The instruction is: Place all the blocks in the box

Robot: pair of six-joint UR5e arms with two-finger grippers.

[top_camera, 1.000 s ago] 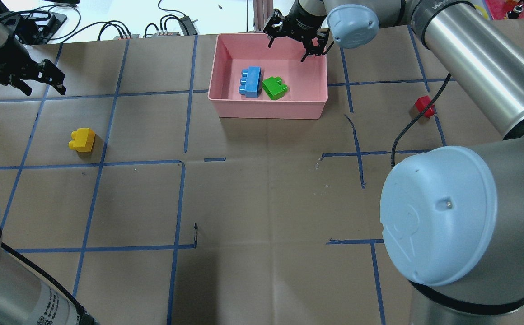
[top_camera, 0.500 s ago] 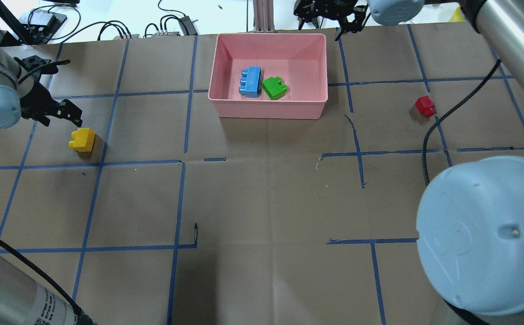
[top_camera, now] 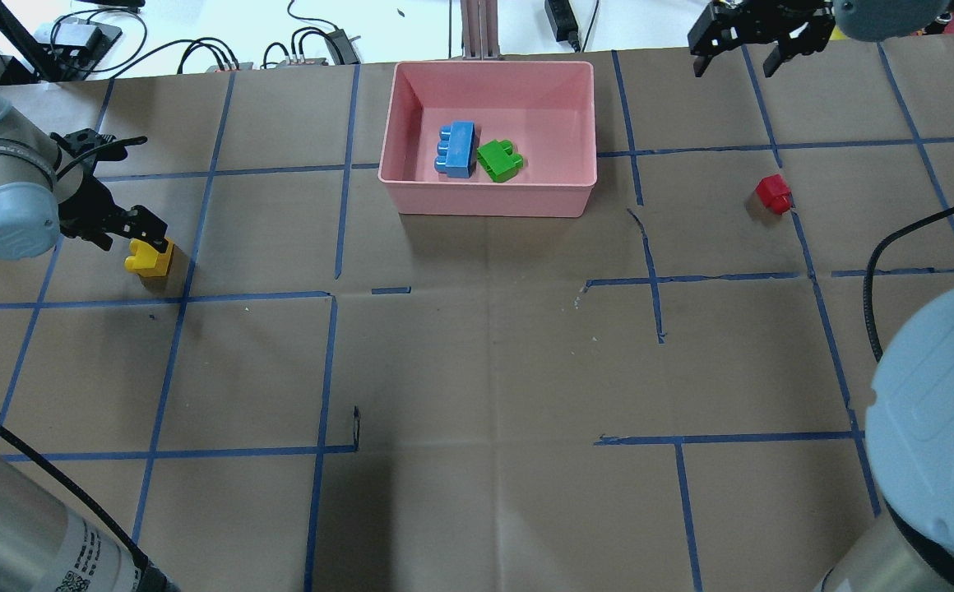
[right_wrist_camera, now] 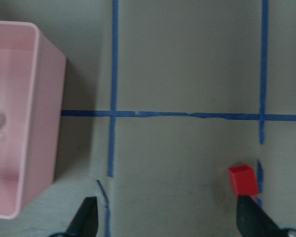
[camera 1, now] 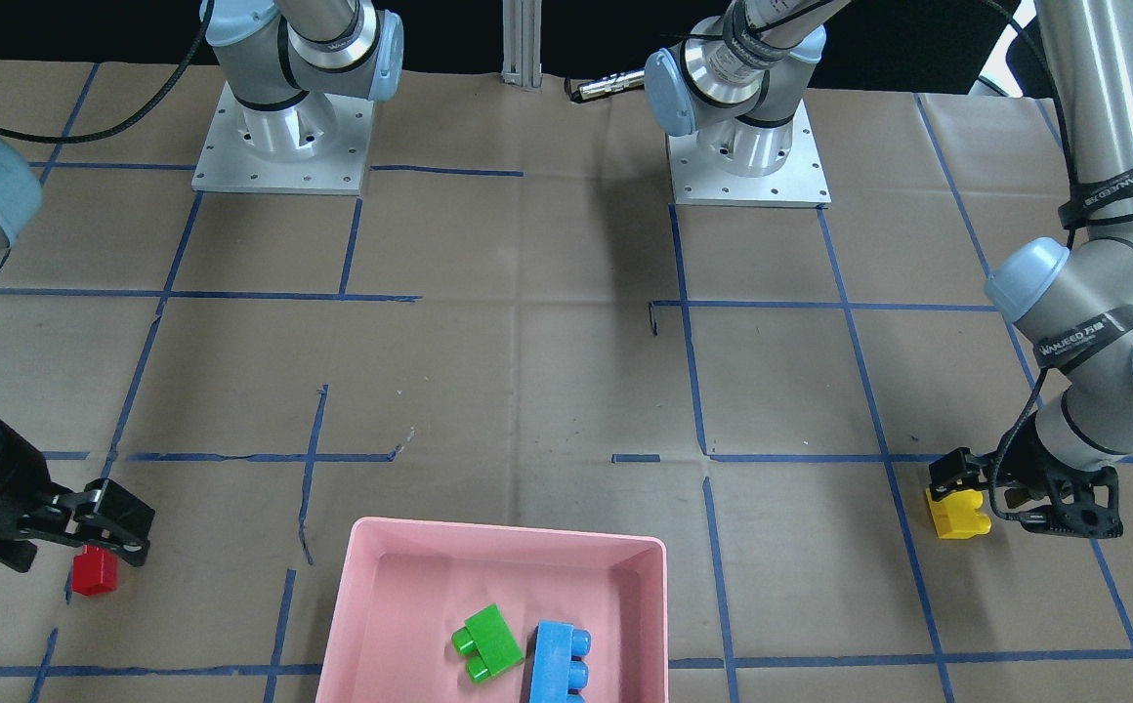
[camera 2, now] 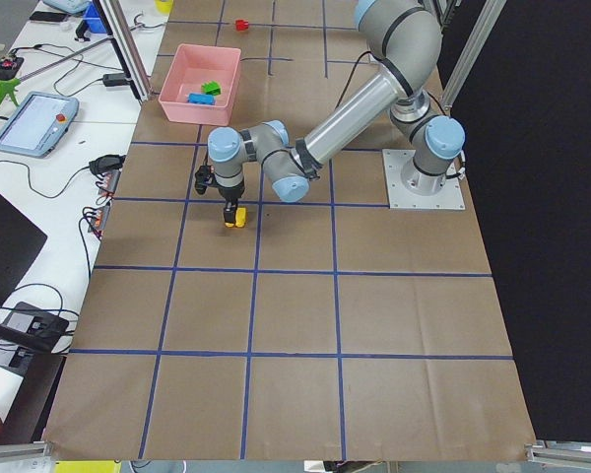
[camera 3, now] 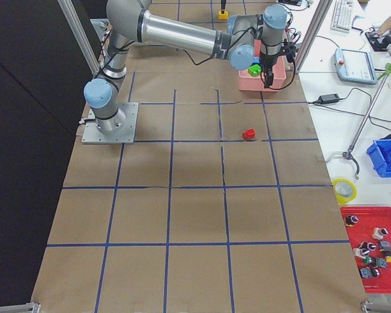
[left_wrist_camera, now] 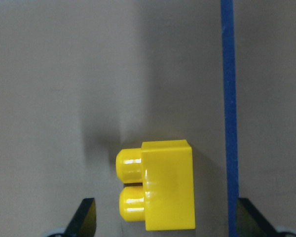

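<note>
Across the desk (top_camera: 485, 510) brown paper (top_camera: 485, 370) is spread, divided into squares by blue tape (top_camera: 173, 452); cables (top_camera: 214, 53) are seen beyond its far edge in the overhead view.

The pink box (top_camera: 489, 200) is set at the far middle of the desk. Two blocks are held in it: the blue block (top_camera: 458, 148) and the green block (top_camera: 499, 159), lying side by side and touching or nearly so, both near the middle of the floor.

The yellow block (left_wrist_camera: 167, 185) is left on the paper on the robot's left, well apart from the box, tipped on its side with its two studs pointing sideways, just beside a tape line. The left gripper (left_wrist_camera: 166, 219) is pointed down at it with its jaws spread wide. In the wrist view the block is framed between the two fingertips, and a gap is kept on each side, so nothing is gripped.

The red block (top_camera: 773, 193) is found on the robot's right, on a tape line, away from the box. The right gripper (top_camera: 736, 51) is held above the desk past the box's far right corner, jaws parted and empty. In its wrist view the box wall is seen at one edge and the red block close to the opposite fingertip.
</note>
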